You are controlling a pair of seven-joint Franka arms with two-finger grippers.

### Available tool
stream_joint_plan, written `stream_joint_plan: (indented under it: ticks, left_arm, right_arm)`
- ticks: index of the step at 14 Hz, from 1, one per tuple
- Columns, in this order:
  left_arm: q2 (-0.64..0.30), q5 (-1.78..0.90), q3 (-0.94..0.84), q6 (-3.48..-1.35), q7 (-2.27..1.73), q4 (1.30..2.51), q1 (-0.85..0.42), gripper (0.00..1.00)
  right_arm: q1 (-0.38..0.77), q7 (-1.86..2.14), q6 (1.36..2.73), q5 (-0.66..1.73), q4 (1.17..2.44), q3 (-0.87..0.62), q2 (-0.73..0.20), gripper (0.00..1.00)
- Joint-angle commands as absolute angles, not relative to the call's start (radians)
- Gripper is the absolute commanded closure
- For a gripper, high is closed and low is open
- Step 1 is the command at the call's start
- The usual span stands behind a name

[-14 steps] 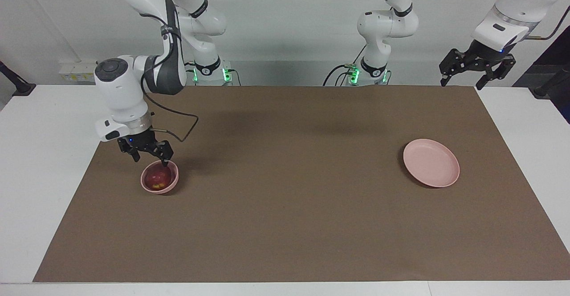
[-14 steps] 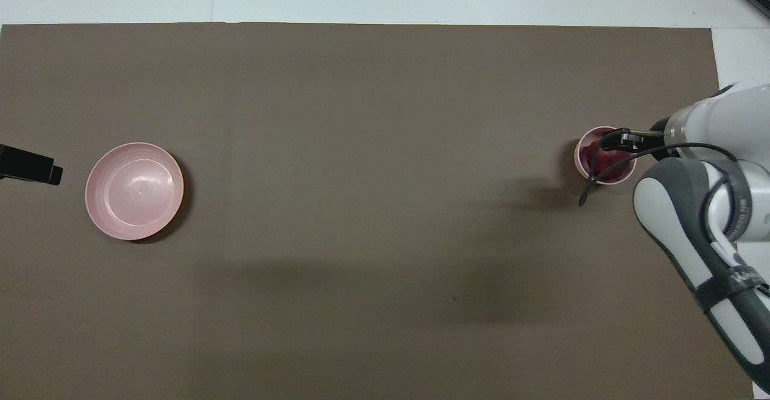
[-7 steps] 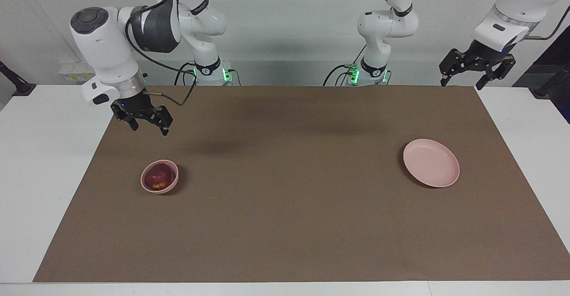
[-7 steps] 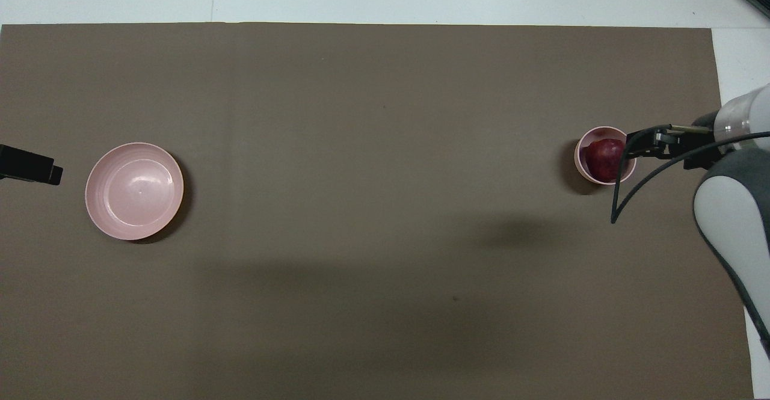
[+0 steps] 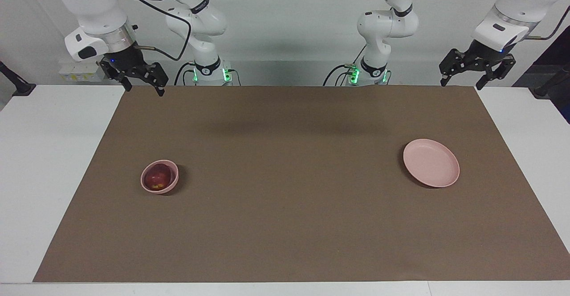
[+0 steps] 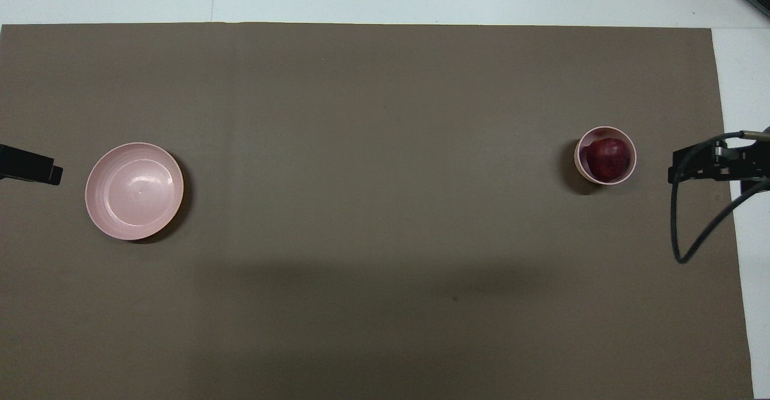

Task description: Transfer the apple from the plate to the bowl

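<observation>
The dark red apple lies in the small, deep pink bowl toward the right arm's end of the table; in the overhead view the apple fills most of the bowl. The flat pink plate lies bare toward the left arm's end and also shows in the overhead view. My right gripper is open and empty, raised high over the mat's edge at its end, well clear of the bowl; it shows in the overhead view. My left gripper is open and empty, and waits raised over the mat's edge at its end.
A brown mat covers most of the white table. A black cable hangs in a loop from the right wrist.
My right gripper has risen from just above the bowl and drawn back toward the robots and its own end of the table. The apple stays in the bowl. The left arm has not moved.
</observation>
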State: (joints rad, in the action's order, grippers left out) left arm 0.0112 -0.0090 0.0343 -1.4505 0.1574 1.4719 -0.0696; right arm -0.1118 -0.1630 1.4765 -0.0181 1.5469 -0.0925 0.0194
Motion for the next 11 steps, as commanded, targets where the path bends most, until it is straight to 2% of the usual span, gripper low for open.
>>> stream_joint_plan:
  ticks: [1, 11]
  left_arm:
    - [0.014, 0.011, 0.040, -1.440, 0.153, 1.468, -0.077, 0.00]
    - [0.014, 0.011, 0.040, -1.442, 0.153, 1.468, -0.078, 0.00]
  right_arm:
    - [-0.123, -0.156, 1.456, 0.002, 1.509, -0.107, 0.005, 0.00]
    - [-0.124, -0.153, 1.459, -0.002, 1.511, -0.118, 0.003, 0.00]
